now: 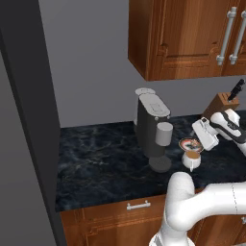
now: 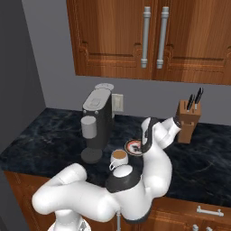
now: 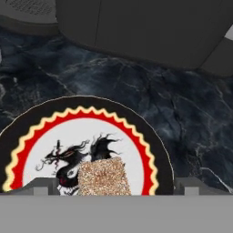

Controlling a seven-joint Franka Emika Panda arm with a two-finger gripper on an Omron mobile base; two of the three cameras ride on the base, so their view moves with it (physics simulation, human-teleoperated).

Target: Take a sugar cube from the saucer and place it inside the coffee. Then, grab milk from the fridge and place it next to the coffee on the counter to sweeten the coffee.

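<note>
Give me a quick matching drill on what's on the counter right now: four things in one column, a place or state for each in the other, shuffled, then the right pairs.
Things:
1. sugar cube
2. coffee
3. knife block
4. gripper

Places or states:
A. by the wall, right of the saucer
B. on the saucer, between the fingertips
C. open, above the saucer
D. in front of the saucer, beside the coffee machine

Pairs: 1-B, 2-D, 3-A, 4-C
</note>
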